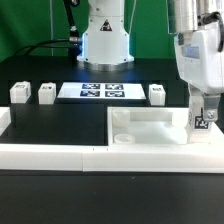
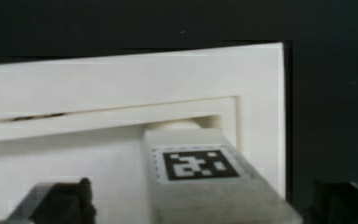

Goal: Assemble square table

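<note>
From my desk I see the tabletop [image 1: 150,127] lying tray-side up on the black table, its front edge against the long white rail [image 1: 60,152].

One leg [image 2: 197,165] stands upright in the tabletop's corner on the exterior view's right, tag facing the wrist camera. The gripper [image 2: 202,205] hangs right over it. Its fingers [image 2: 55,200] stand wide apart, one on each side of the leg, with a clear gap to it, so I read the pincer as open and holding nothing.

I cannot tell whether the leg is fully seated or only set into its socket, because the joint is hidden behind the leg.

The tabletop's near corner socket [image 1: 122,137], on the exterior view's left, is bare. Beyond the tabletop, toward the robot's base, three more legs wait in a row with the marker board [image 1: 102,91]. Two of them [image 1: 20,93] [image 1: 46,93] are well off past the tabletop's left end, and the third [image 1: 157,94] is straight behind it.

By my count one leg of four is placed. I would check its seating first, then three fetch-and-fit rounds are left.
</note>
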Action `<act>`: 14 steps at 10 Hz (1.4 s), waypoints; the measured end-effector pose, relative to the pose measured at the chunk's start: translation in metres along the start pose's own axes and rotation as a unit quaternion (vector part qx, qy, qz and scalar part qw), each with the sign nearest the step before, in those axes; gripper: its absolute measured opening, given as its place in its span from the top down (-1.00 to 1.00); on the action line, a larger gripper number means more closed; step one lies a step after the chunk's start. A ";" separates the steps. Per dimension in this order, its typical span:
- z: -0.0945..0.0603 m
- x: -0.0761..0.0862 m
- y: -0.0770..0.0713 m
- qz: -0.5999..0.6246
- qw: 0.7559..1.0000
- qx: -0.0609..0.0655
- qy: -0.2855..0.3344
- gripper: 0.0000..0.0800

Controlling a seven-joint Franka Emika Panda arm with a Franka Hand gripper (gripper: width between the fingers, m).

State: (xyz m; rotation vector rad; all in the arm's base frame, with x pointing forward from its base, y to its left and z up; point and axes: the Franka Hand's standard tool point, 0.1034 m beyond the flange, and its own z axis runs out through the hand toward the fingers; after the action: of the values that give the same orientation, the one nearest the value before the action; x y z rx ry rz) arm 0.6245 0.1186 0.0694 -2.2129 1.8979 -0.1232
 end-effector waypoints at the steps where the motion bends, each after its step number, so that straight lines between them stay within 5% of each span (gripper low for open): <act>1: 0.002 0.002 0.001 -0.054 0.999 -0.001 -0.004 -0.60; 6: 0.000 0.003 -0.001 -0.231 0.973 -0.006 0.002 -0.62; 8: -0.009 0.002 -0.015 -0.464 0.886 -0.020 -0.014 -0.62; 10: -0.007 0.005 -0.016 -0.512 0.858 -0.026 -0.020 -0.62; 13: -0.007 0.007 -0.016 -0.518 0.855 -0.029 -0.018 -0.62; 14: -0.005 0.005 -0.011 -0.507 0.861 -0.038 -0.029 -0.62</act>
State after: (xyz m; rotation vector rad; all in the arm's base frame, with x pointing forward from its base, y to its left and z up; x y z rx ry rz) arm 0.6348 0.1144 0.0768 -2.9631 0.5214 -0.1386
